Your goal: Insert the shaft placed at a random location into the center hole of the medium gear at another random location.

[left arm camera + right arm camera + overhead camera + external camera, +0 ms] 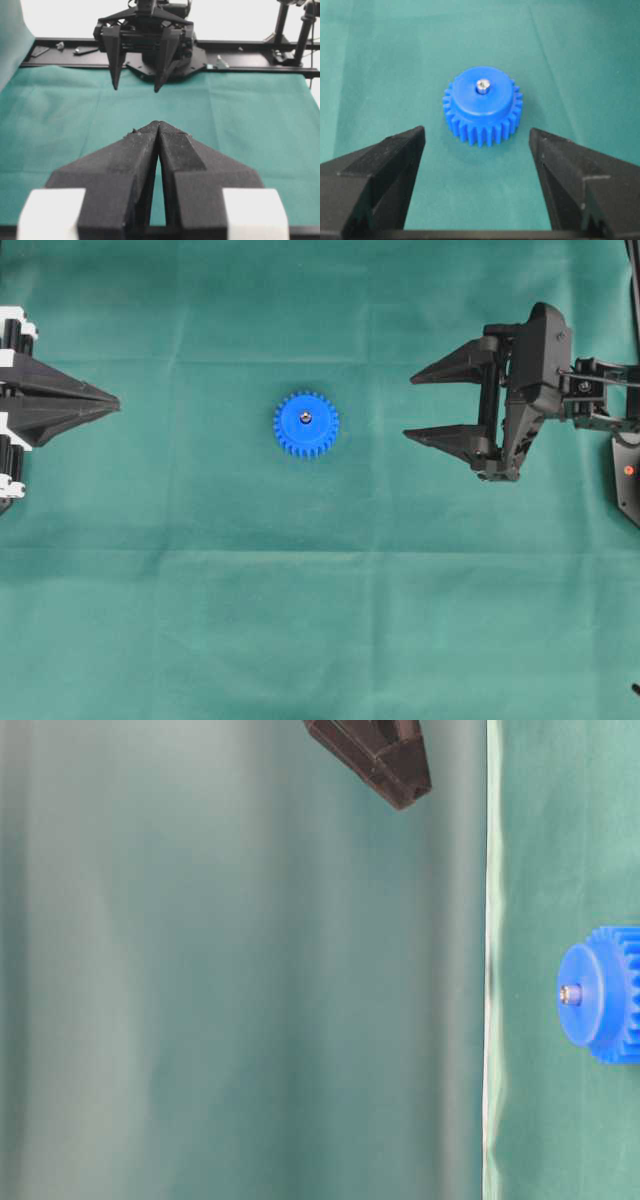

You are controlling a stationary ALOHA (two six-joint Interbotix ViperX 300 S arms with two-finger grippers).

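The blue medium gear (306,424) lies flat on the green cloth near the table's middle, and shows too in the right wrist view (483,106) and at table level (603,994). The silvery shaft (483,86) stands in its center hole, its tip poking above the hub (306,418) (570,994). My right gripper (411,406) hangs open to the right of the gear, clear of it, with nothing between its fingers (476,137). At the left edge my left gripper (117,400) is shut and empty, its tips pressed together (158,122).
Green cloth (320,620) covers the whole table. In the left wrist view the right arm's base and a black frame rail (250,47) stand at the far edge. A cloth backdrop (240,1020) fills most of the table-level view.
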